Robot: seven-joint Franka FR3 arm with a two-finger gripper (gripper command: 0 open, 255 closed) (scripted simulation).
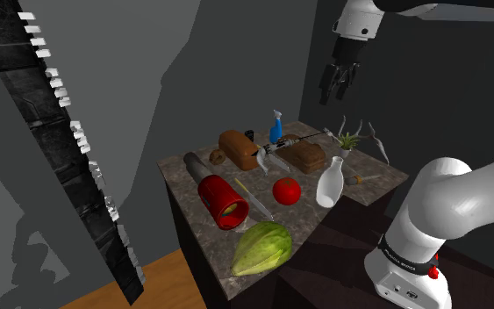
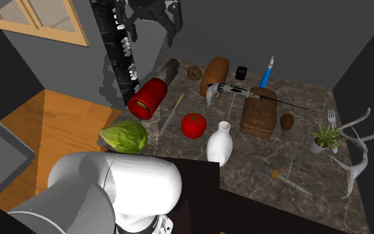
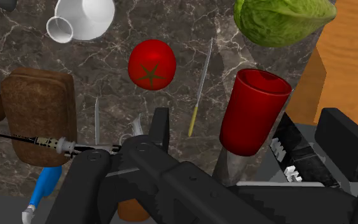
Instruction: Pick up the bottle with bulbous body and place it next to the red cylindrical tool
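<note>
A dark marble-topped table carries everything. The white Franka arm rises from its stand at the shoulder view's lower right and holds the black two-finger gripper high above the table's far side. The fingers stand wide apart and grasp nothing.

A green head of lettuce lies at the near corner. Just beyond it lies the red cylindrical tool, on its side, its open end facing the lettuce and its dark handle pointing away. Two brown bread loaves sit farther back.

The white bottle with a bulbous body and narrow neck stands upright near the table edge closest to the stand, touched by nothing and well apart from the red tool. A red tomato sits between the two, near the bottle. A thin yellow-handled knife lies between the tomato and the tool.
</note>
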